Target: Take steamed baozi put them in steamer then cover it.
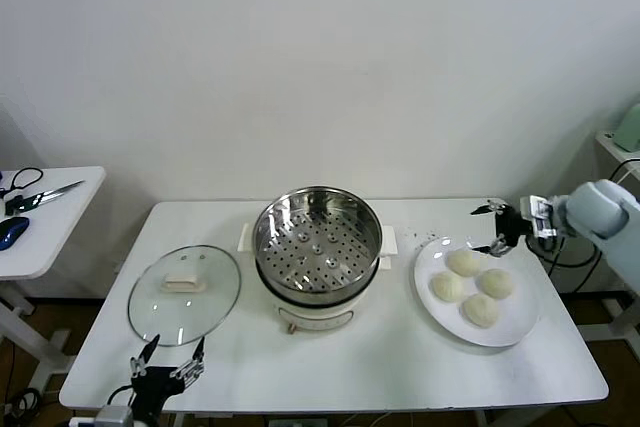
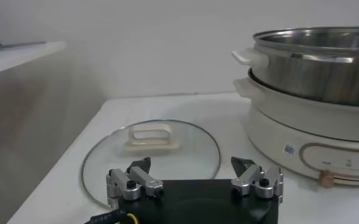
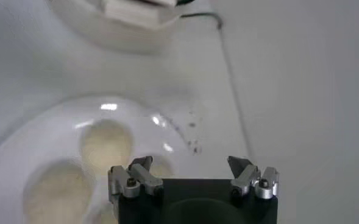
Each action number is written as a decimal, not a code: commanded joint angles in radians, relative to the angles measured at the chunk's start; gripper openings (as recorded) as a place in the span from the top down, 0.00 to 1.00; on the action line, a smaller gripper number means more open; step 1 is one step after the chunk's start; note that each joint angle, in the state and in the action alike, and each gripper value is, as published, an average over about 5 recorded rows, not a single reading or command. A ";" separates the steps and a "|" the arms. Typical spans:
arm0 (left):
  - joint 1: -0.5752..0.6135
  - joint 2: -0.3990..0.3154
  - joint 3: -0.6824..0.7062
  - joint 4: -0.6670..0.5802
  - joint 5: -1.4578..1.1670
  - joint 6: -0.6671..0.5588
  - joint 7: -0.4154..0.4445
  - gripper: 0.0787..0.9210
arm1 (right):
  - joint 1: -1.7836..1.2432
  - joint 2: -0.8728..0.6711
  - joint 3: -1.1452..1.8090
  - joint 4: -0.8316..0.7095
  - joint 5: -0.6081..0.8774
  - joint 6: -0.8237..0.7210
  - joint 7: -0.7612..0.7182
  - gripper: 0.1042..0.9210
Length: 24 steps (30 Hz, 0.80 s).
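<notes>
My right gripper (image 1: 497, 228) hung over the far edge of the white plate (image 1: 520, 325), its fingers spread wide with nothing between them. The four steamed baozi (image 1: 466, 263) lay clustered on that plate, all on the near side of my fingertips, so they sat toward me and below, not beyond me. In the right wrist view the same buns (image 3: 106, 143) showed off to the left of the gap between the spread fingers, with the nearest one slightly off the line between them. Being round, they offered no long axis to line up with, so I judged any closing direction would serve as long as I came down centred on one.

The steamer (image 1: 318, 243) stood in the middle of the table (image 1: 560, 367), to the left of the plate and well apart from it, its perforated tray bare. My right arm was plainly the nearer one to the buns.

My left gripper (image 1: 167, 365) waited at the near table edge, fingers also spread, just beside the cover (image 1: 184, 294), which lay flat left of the steamer
</notes>
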<state>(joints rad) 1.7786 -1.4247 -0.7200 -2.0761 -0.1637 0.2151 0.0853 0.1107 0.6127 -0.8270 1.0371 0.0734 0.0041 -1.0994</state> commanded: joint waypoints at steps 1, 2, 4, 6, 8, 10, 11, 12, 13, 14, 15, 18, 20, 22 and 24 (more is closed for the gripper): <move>0.002 -0.002 -0.002 -0.002 -0.001 -0.001 0.002 0.12 | 0.217 0.098 -0.282 -0.172 -0.003 0.010 -0.132 0.12; 0.002 -0.002 -0.004 -0.002 -0.002 -0.001 0.002 0.12 | 0.198 0.119 -0.271 -0.187 -0.004 0.002 -0.121 0.12; 0.001 -0.002 -0.008 0.001 -0.002 -0.001 0.002 0.12 | 0.157 0.162 -0.244 -0.221 -0.010 -0.009 -0.098 0.12; 0.000 -0.003 -0.010 0.005 -0.002 -0.001 0.001 0.12 | 0.117 0.203 -0.212 -0.258 -0.021 -0.015 -0.080 0.12; -0.001 -0.003 -0.013 0.007 -0.003 -0.002 0.001 0.12 | 0.079 0.239 -0.185 -0.293 -0.034 -0.017 -0.065 0.12; -0.001 -0.004 -0.013 0.008 -0.003 -0.002 0.002 0.12 | 0.048 0.268 -0.161 -0.319 -0.047 -0.016 -0.052 0.12; -0.001 -0.005 -0.014 0.009 -0.003 -0.002 0.002 0.12 | 0.033 0.280 -0.151 -0.329 -0.055 -0.015 -0.047 0.12; -0.001 -0.005 -0.014 0.010 -0.003 -0.002 0.002 0.12 | 0.019 0.291 -0.141 -0.339 -0.064 -0.015 -0.042 0.12; -0.002 -0.005 -0.014 0.011 -0.003 -0.002 0.002 0.12 | 0.006 0.301 -0.131 -0.350 -0.075 -0.014 -0.038 0.12; -0.003 -0.005 -0.014 0.012 -0.003 -0.002 0.002 0.12 | -0.005 0.310 -0.123 -0.359 -0.087 -0.012 -0.034 0.12; -0.004 -0.005 -0.014 0.014 -0.003 -0.002 0.002 0.12 | -0.014 0.320 -0.113 -0.372 -0.101 -0.009 -0.029 0.12; -0.007 -0.005 -0.014 0.019 -0.002 -0.003 0.002 0.12 | -0.034 0.346 -0.082 -0.416 -0.145 0.002 -0.015 0.12; -0.007 -0.005 -0.014 0.023 -0.001 -0.006 0.002 0.12 | -0.042 0.361 -0.061 -0.445 -0.175 0.011 -0.002 0.12; -0.006 -0.005 -0.013 0.027 -0.001 -0.009 0.002 0.12 | -0.049 0.373 -0.038 -0.469 -0.196 0.018 0.013 0.12; -0.006 -0.004 -0.013 0.031 -0.001 -0.013 0.002 0.12 | -0.054 0.383 -0.014 -0.485 -0.202 0.022 0.031 0.12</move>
<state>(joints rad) 1.7719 -1.4297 -0.7333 -2.0508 -0.1652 0.2067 0.0873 0.0755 0.9371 -0.8713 0.6424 -0.0691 0.0176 -1.0873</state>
